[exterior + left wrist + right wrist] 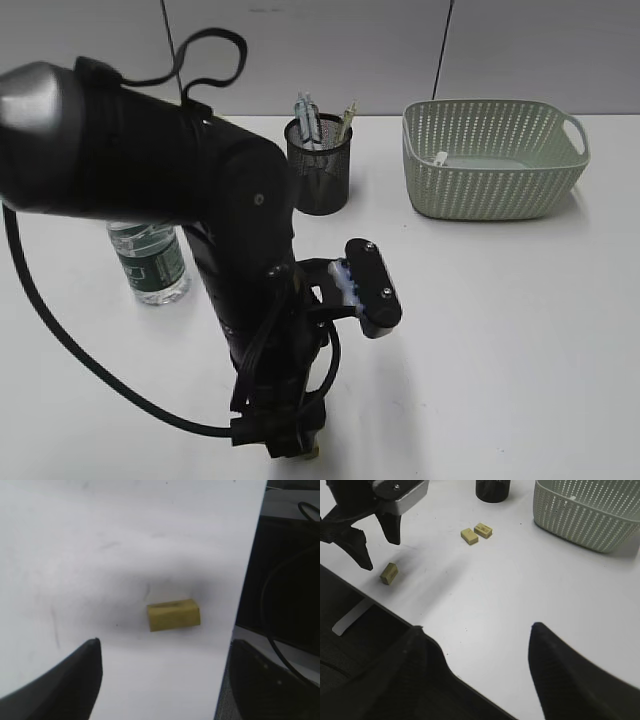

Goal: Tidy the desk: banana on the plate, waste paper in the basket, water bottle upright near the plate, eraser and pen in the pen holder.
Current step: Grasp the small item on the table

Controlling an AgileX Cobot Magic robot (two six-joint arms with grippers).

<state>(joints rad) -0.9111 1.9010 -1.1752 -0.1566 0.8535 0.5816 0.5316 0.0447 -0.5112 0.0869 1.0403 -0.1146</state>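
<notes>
A small yellow eraser (173,615) lies on the white desk (100,540) close to its edge. My left gripper (166,647) hangs open just above it, with one finger on each side and nothing between them. From the right wrist view, the same eraser (389,573) lies just beyond the tips of the left gripper (381,554). Two more erasers (469,535) (483,530) lie further in. My right gripper (477,630) is open and empty over the desk's front edge. The black mesh pen holder (318,165) holds pens (305,110). The water bottle (150,265) stands upright at the left. Banana, plate and waste paper are out of view.
The green perforated basket (490,160) stands at the back right, with a small white bit (441,157) inside it. My left arm (240,260) blocks the middle left of the exterior view. The desk edge (247,605) runs right beside the eraser.
</notes>
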